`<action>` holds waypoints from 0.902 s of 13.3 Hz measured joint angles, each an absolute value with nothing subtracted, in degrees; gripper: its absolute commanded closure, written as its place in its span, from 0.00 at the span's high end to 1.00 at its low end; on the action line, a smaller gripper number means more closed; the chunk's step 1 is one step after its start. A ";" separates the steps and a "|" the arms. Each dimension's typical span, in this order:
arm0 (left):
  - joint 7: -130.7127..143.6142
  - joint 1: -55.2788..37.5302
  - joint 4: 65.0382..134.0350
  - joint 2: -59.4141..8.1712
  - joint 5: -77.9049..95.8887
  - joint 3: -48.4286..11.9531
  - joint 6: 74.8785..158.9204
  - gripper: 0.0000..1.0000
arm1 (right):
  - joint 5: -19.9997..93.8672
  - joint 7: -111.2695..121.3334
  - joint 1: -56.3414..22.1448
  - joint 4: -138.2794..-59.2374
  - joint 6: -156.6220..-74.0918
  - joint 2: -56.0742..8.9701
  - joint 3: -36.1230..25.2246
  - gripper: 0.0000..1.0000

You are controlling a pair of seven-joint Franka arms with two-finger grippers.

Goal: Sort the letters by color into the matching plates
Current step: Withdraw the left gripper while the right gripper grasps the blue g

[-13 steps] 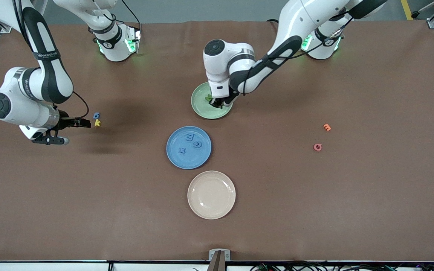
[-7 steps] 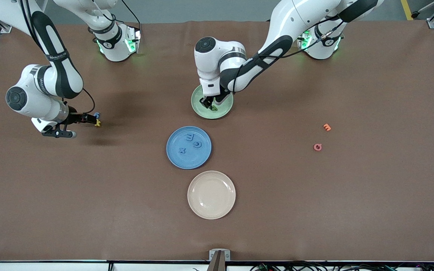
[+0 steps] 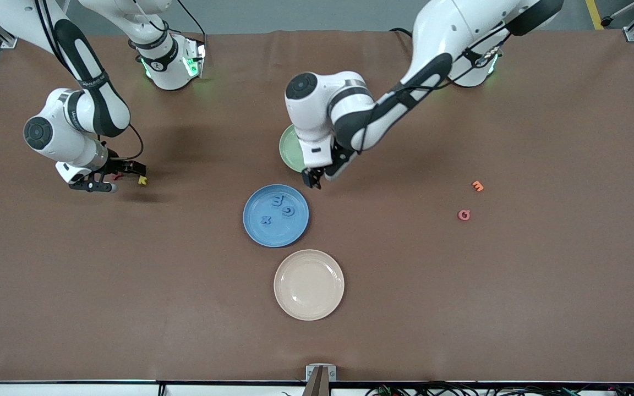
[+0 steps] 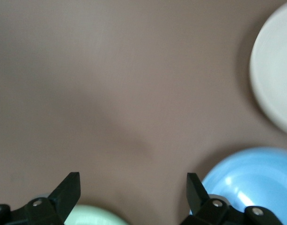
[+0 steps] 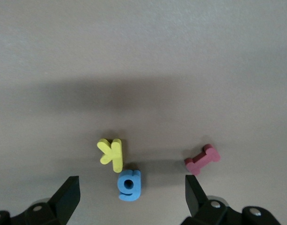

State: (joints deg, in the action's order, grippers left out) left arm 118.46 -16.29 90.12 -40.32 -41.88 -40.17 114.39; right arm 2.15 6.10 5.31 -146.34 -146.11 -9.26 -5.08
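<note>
The right gripper [image 3: 130,171] hangs low over the table [image 3: 515,302] at the right arm's end, fingers spread wide and empty. In the right wrist view a blue g [image 5: 129,184] lies between the open fingertips, about midway. A yellow k [image 5: 111,154] touches or nearly touches the g, just ahead of it, and a red piece [image 5: 202,159] lies near the second finger. The wide spread looks meant to straddle the g alone, yet the k sits so close that a closing finger could catch it too.

The left gripper [image 3: 311,179] hangs over the bare cloth between the green plate [image 3: 289,148] and the blue plate [image 3: 275,215], fingers open with nothing between them. In its wrist view a green rim shows under one fingertip and the blue plate's edge under the other. My guess is that this arm has no piece in hand and is free for another.

Three blue letters [image 3: 280,208] lie in the blue plate. The green plate is mostly hidden under the left arm, so its contents cannot be told. A cream plate [image 3: 309,284] sits empty nearest the camera.

The letters look like thick, matte, foam-like cutouts with soft edges. The plates are smooth with shallow raised rims, and the table cover is dull brown cloth. An orange letter [image 3: 477,186] and a pink one [image 3: 464,215] lie toward the left arm's end.
</note>
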 measured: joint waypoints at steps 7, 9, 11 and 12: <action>85.16 -0.77 82.56 -39.66 -41.45 -40.18 109.45 1.00 | 2.15 6.22 6.71 -147.17 -146.87 -9.26 -4.98 0.99; 78.56 2.80 82.54 -39.27 -41.42 -40.20 109.39 1.00 | 2.15 6.22 6.72 -147.18 -146.91 -9.26 -4.94 0.99; 72.05 5.65 82.20 -39.17 -41.36 -40.20 109.39 1.00 | 2.15 6.25 6.71 -147.18 -146.93 -9.26 -4.75 0.99; 68.57 6.95 81.76 -39.15 -41.34 -40.20 109.38 1.00 | 2.14 6.31 6.67 -147.19 -146.94 -9.26 -4.52 0.99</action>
State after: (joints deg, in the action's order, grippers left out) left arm 68.57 6.95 81.76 -39.15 -41.34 -40.20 109.38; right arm 2.14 6.31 6.67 -147.19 -146.94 -9.26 -4.52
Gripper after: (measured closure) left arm 0.000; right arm 0.004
